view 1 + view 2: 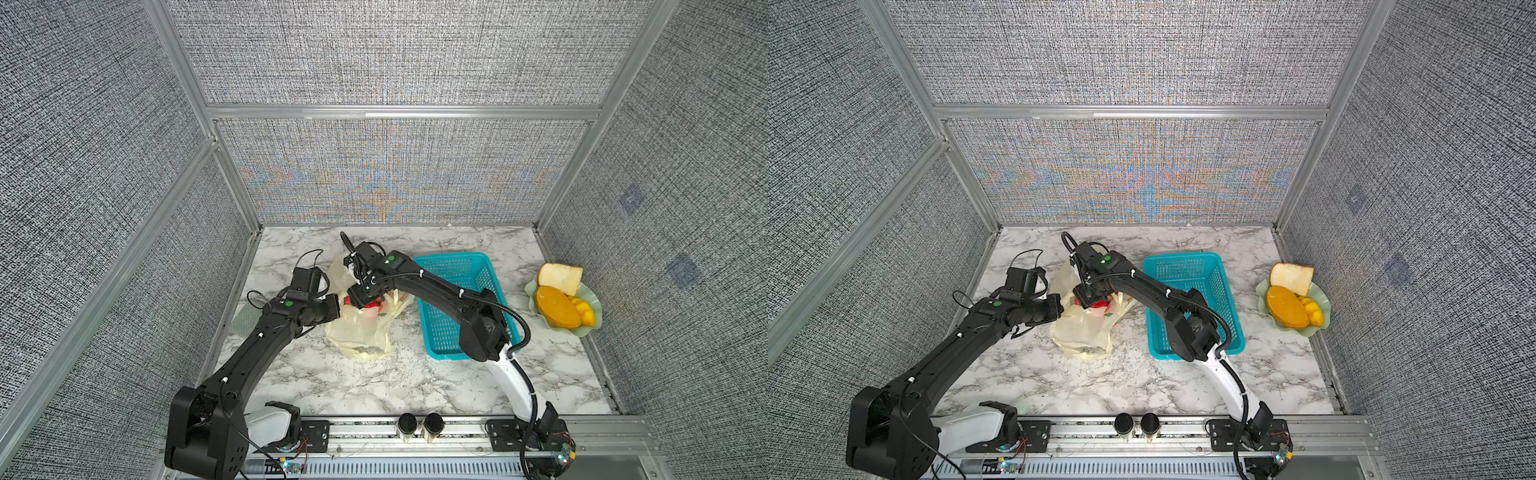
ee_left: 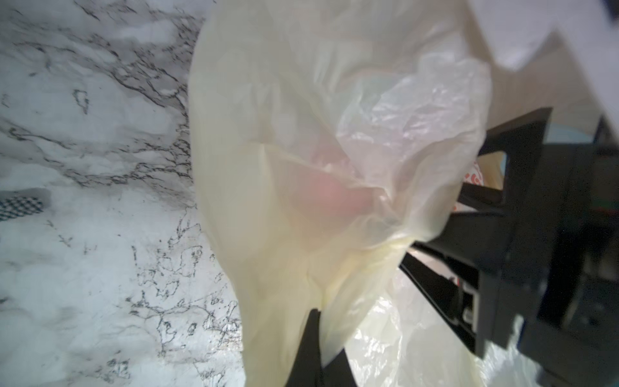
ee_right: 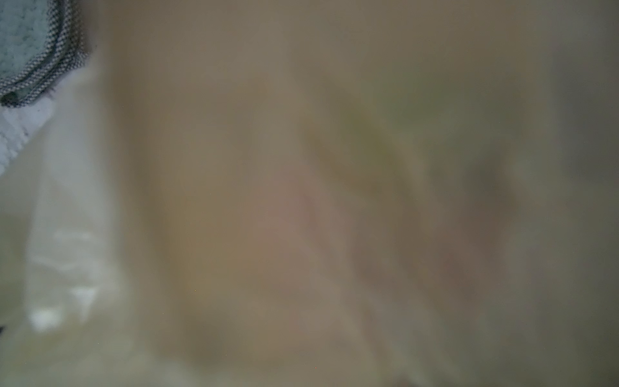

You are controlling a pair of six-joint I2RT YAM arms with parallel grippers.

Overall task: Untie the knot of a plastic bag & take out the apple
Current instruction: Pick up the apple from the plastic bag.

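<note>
Reaching in low from the left, the left gripper (image 1: 338, 306) slants steeply downward, its jaws pressed together on a fold of the plastic bag (image 1: 360, 332). The left wrist view shows the film bunched against a black finger (image 2: 311, 335). The right arm bends over the turquoise basket (image 1: 453, 266) and its right gripper (image 1: 360, 298) points down into the top of the bag. I honestly can't tell if those jaws are spread or pinching, since the tips are buried in plastic.

The bag sits on the marble-look table (image 1: 415, 382), just left of the basket. It's thin, crinkly and see-through pale yellow. A red patch (image 1: 372, 306) shows under the right gripper, could be fruit or print. The right wrist view is just yellowish blur.

Far right there's a wavy pale green dish (image 1: 592, 330) holding a bread slice (image 1: 559, 278) and orange pieces (image 1: 557, 312).
</note>
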